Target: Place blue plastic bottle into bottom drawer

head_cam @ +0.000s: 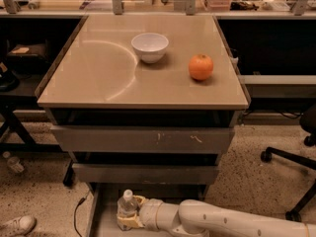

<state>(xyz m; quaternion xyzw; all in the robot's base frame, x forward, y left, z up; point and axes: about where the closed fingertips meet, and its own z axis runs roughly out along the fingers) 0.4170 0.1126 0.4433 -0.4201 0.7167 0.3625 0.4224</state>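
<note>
The blue plastic bottle (pixel 128 203) is clear with a white cap and stands upright in the open bottom drawer (pixel 106 224), at the bottom of the view below the cabinet. My gripper (pixel 127 217) comes in from the right on a white arm and is shut on the bottle's body, its cream fingers wrapped around the lower part. The bottle's base is hidden by the fingers.
A white bowl (pixel 149 46) and an orange (pixel 201 66) sit on the cabinet's tan top (pixel 98 78). The scratched grey drawer (pixel 143 139) and the middle grey drawer (pixel 145 174) are above the bottle. An office chair base (pixel 291 157) is at right, a shoe (pixel 17 226) at left.
</note>
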